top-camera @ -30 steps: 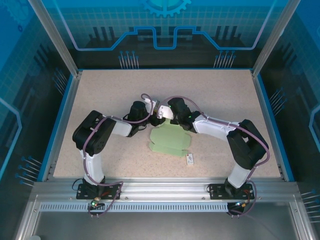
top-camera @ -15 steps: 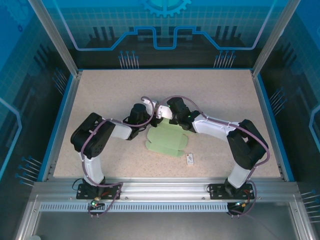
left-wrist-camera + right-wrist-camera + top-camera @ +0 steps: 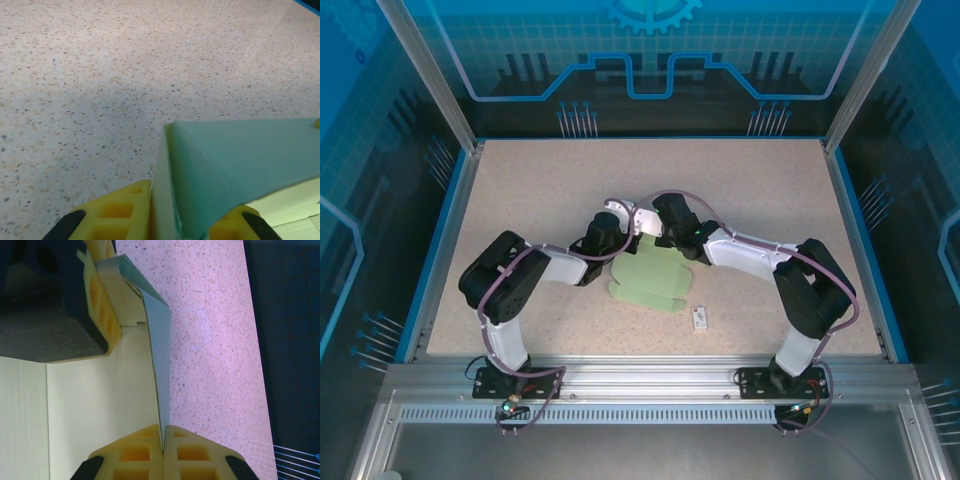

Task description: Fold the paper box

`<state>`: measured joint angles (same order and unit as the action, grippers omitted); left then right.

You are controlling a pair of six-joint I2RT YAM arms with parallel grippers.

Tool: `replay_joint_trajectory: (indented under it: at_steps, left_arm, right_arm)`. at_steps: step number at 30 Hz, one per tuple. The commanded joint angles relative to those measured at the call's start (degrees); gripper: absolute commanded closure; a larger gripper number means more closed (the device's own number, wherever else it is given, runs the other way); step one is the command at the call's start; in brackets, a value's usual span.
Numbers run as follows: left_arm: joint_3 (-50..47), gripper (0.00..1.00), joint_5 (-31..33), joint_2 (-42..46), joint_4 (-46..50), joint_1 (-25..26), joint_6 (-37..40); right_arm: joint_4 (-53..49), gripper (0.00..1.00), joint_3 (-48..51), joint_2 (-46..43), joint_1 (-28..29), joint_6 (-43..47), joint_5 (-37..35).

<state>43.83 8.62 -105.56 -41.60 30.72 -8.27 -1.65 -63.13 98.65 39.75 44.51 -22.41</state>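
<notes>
Left fingers: my left gripper [image 3: 181, 220] pinches a raised flap of the paper box [image 3: 655, 283], with card between the yellow pads.
Right fingers: my right gripper [image 3: 163, 437] is pressed together on an upright flap's thin edge.
Box: mid-table [image 3: 540, 190], mostly flat, far edge lifted where my grippers meet.
Tag: white tag [image 3: 700, 318] lies near the box's near-right corner, not touching.

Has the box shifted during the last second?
Yes. The box slid slightly left, and its near right corner drew away from the tag.
</notes>
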Motion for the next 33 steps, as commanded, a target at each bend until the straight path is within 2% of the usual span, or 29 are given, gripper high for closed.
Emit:
replay_joint_trajectory:
  at_steps: [1,5,10,16,24,33]
  left_arm:
    - [0.64,0.86,17.33,-0.29,7.32,-2.35,0.38]
    - [-0.13,0.88,16.72,-0.28,5.47,-2.33,1.94]
    - [-1.31,0.87,10.13,0.09,2.51,-2.37,3.69]
    - [-1.09,0.75,2.43,0.74,4.28,-2.34,3.64]
    - [-1.98,0.63,-2.28,2.34,7.22,-2.34,3.37]
    - [-3.73,0.51,-4.69,2.94,7.44,-2.28,2.34]
  right_arm:
    - [-3.14,1.0,-0.24,-1.0,0.46,-1.42,1.8]
    - [-2.75,1.0,0.02,-1.22,0.16,-1.62,1.96]
    - [-2.25,1.0,0.28,-1.18,-0.53,-2.13,1.11]
    - [-2.32,1.0,-0.02,-1.0,-0.89,-2.31,0.1]
    - [-2.13,1.0,-0.06,-1.36,-1.73,-2.28,-0.35]
    - [-1.96,1.0,-0.46,-1.18,-1.88,-2.21,-0.94]
